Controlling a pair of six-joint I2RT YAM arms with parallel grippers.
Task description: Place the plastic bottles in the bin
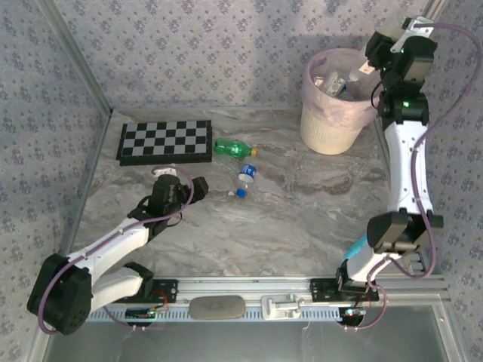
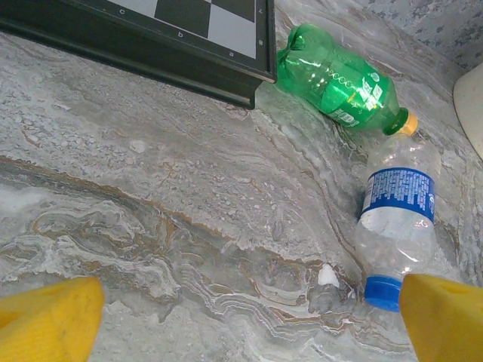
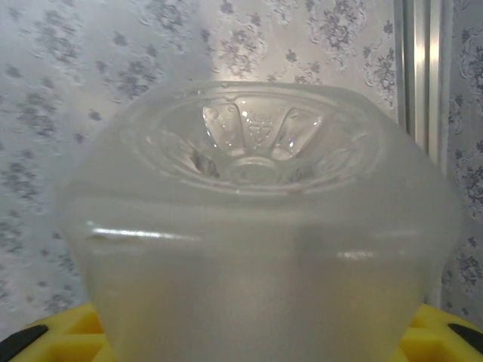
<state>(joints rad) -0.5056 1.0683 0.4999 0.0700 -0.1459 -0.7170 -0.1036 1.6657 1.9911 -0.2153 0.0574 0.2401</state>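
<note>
my right gripper (image 1: 367, 68) is clamped on a clear plastic bottle (image 3: 256, 226), its ribbed base towards my camera, the pink-lined bin (image 1: 324, 128) just below. my left gripper (image 2: 245, 320) gapes wide; a blue-capped bottle (image 2: 398, 211) lies by its right finger, a green bottle (image 2: 336, 79) beyond.

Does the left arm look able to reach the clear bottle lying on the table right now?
Probably yes: the left gripper is open and the clear bottle lies just ahead, its cap by one finger, only bare table between.
</note>
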